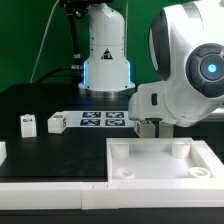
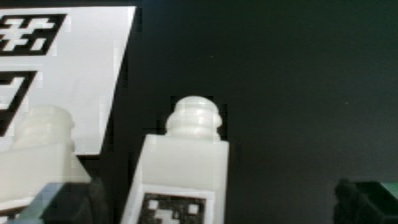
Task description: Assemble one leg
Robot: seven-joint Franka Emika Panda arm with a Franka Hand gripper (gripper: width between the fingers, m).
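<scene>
In the wrist view a white leg [image 2: 183, 160] with a rounded peg end and a black-and-white tag lies on the black table between my fingers. My gripper [image 2: 208, 205] is open: the dark fingertips [image 2: 365, 195] stand wide apart, with a clear gap to the leg on one side. A second white leg [image 2: 43, 140] lies close beside the first. In the exterior view my gripper [image 1: 150, 126] is low over the table just behind the large white tray-like piece [image 1: 160, 172]; the legs under it are partly hidden. Two more legs [image 1: 28, 124] [image 1: 57, 123] stand at the exterior view's left.
The marker board [image 1: 102, 121] lies mid-table and also shows in the wrist view [image 2: 63, 40], close to the legs. A white part [image 1: 2, 151] sits at the exterior view's left edge. The robot's base [image 1: 105, 60] stands at the back.
</scene>
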